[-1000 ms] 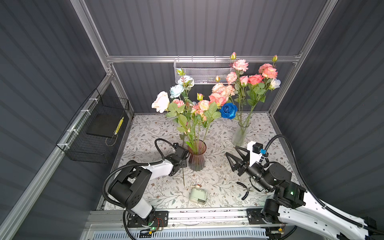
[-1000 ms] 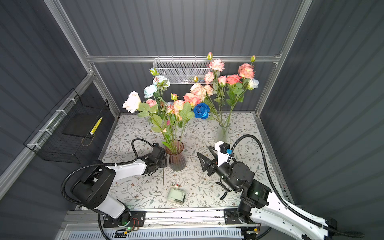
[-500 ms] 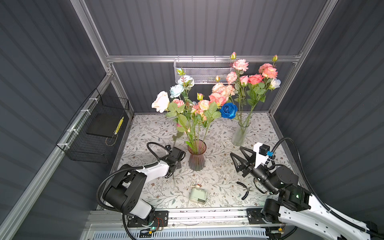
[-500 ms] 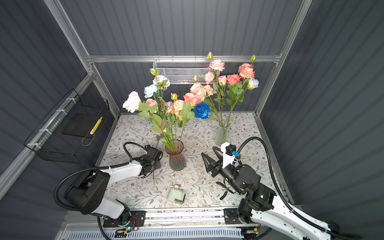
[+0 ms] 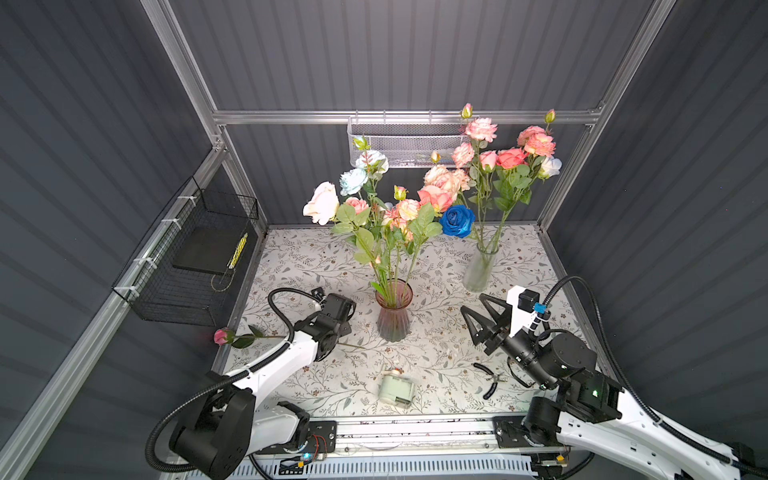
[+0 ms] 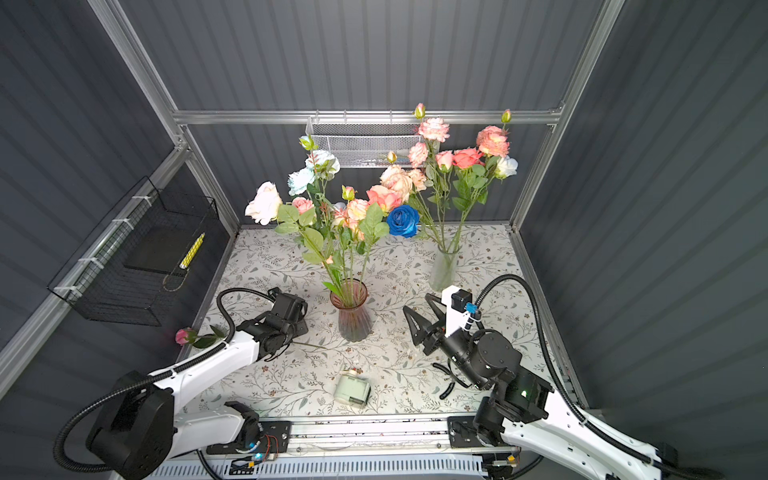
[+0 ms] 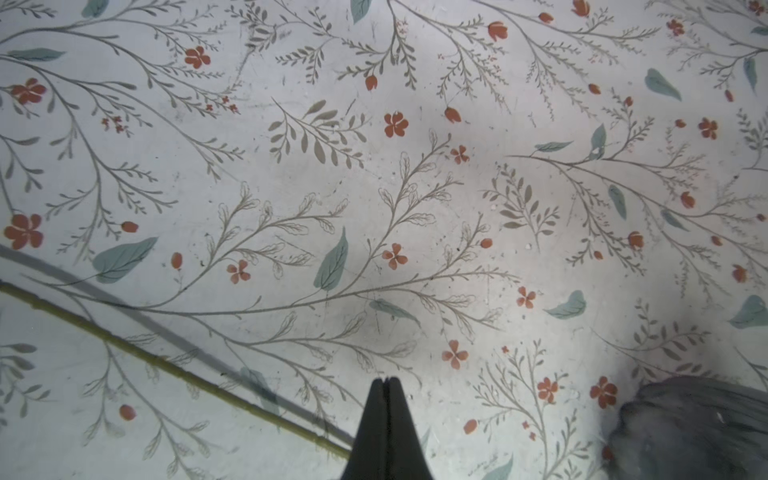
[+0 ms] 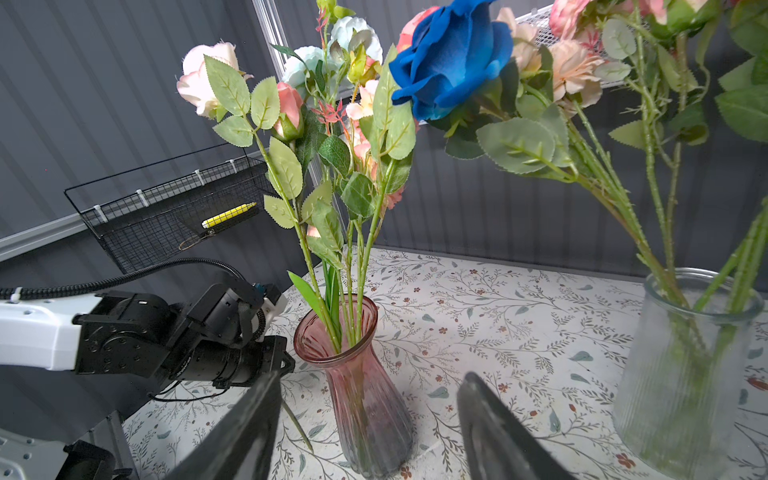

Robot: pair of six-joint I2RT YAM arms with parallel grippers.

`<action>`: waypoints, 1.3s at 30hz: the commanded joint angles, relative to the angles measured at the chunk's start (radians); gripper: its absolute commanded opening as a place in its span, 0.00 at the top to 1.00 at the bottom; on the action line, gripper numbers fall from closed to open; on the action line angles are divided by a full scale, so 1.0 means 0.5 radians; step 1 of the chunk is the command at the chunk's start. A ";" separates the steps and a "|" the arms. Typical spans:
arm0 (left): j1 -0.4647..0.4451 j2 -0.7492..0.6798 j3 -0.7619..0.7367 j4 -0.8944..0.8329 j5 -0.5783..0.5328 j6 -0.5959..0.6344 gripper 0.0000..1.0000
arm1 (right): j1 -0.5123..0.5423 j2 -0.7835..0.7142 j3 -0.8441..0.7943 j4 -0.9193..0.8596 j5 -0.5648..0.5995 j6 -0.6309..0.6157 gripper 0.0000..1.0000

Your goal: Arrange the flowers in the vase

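A pink rose (image 5: 222, 336) on a long green stem (image 7: 166, 365) hangs level, its head past the table's left edge. My left gripper (image 5: 328, 347) is shut on the stem, which casts a shadow on the cloth in the left wrist view. Just right of that gripper, the ribbed pink vase (image 5: 392, 316) holds several leafy flowers (image 5: 374, 208). A clear glass vase (image 5: 478, 270) at the back right holds more stems, the deep blue rose (image 5: 457, 220) among them. My right gripper (image 5: 472, 303) is open and empty, facing the pink vase (image 8: 361, 399) from the right.
Black-handled pliers (image 5: 492, 380) and a small pale-green device (image 5: 397, 390) lie near the table's front edge. A black wire basket (image 5: 187, 266) hangs on the left wall. A metal mesh tray (image 5: 407, 143) hangs on the back rail behind the blooms.
My left gripper has shut and drawn back left from the pink vase. The stem has swung from upright to level, its rose out over the left edge. The right arm pulled back slightly.
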 commanded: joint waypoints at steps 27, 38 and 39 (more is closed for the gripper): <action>1.575 0.322 0.064 0.000 0.588 -0.518 0.29 | 0.001 -0.155 -0.034 -0.072 0.041 -0.035 0.30; 1.617 0.642 0.265 -0.010 0.602 -0.459 0.56 | 0.001 -0.137 -0.008 -0.082 0.044 -0.038 0.30; 1.619 0.640 0.248 0.020 0.628 -0.458 0.65 | 0.001 -0.130 -0.003 -0.079 0.040 -0.041 0.30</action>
